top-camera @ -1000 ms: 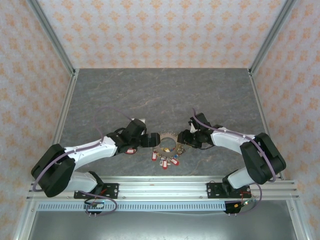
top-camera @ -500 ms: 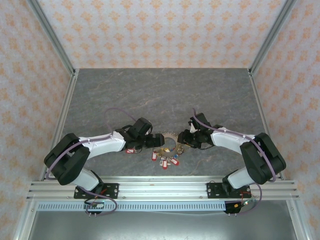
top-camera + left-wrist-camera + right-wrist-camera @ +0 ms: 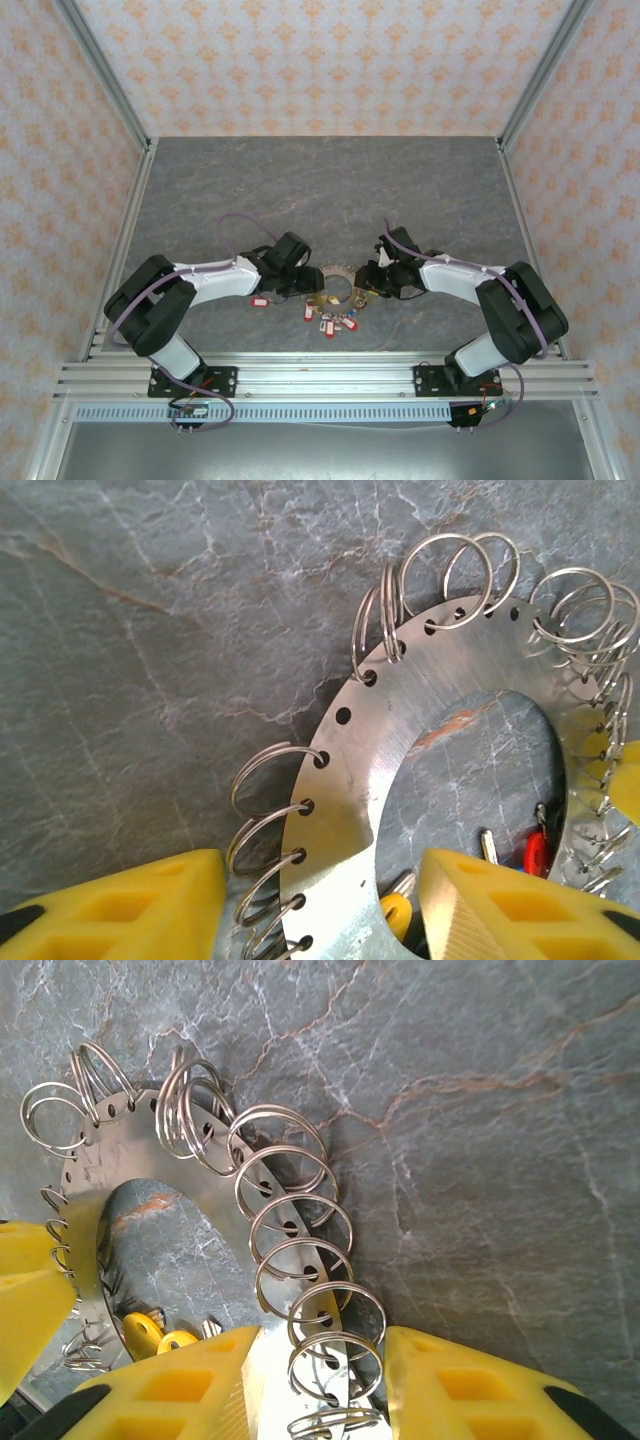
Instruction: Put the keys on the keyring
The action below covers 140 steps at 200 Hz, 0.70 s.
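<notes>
Our left arm (image 3: pixel 215 283) has swung in; the left jaws straddle the keyring's (image 3: pixel 340 780) left rim on the tabletop (image 3: pixel 300 190), unclenched. We cannot tell whether the right jaws, flanking the right rim, grip. Uneven closing could skate the ring away.

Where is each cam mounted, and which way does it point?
Top external: fixed above and behind the arm bases, looking down on the table. Both arms show, with the left gripper and right gripper on either side of the keyring.
Left wrist: on the left arm's wrist, looking down past its yellow fingers at the keyring's perforated plate.
Right wrist: on the right arm's wrist, looking down past its own yellow fingers at the keyring's wire loops.
Shared: all three views see the keyring lying on the grey table.
</notes>
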Available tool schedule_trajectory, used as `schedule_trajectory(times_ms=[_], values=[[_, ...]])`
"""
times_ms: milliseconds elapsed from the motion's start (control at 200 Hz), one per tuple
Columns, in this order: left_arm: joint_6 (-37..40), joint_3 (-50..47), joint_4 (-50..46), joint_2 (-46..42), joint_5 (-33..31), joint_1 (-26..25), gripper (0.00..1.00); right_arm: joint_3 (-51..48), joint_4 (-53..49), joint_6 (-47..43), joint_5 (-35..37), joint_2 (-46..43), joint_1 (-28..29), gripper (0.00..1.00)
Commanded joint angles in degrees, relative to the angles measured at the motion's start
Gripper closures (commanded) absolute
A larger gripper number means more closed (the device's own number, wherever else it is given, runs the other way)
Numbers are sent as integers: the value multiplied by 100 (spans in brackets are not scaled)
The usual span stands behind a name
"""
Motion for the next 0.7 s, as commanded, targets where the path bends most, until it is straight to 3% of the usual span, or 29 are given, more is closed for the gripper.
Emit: schedule_trajectory(times_ms=[0, 130, 345, 480, 696], values=[[73, 77, -17, 256, 202, -22, 53, -134, 436, 144, -160, 57, 35, 65], [17, 123, 174, 488, 388, -20, 66, -274, 859, 275, -330, 81, 9, 69], [20, 186, 193, 584, 322, -19, 77, -472, 1220, 348, -573, 6, -193, 72], [-42, 200, 343, 690, 409, 7, 78, -713, 1887, 484, -1127, 1, -379, 75], [-76, 190, 351, 619, 292, 34, 79, -775, 2058, 506, -1308, -63, -493, 88]])
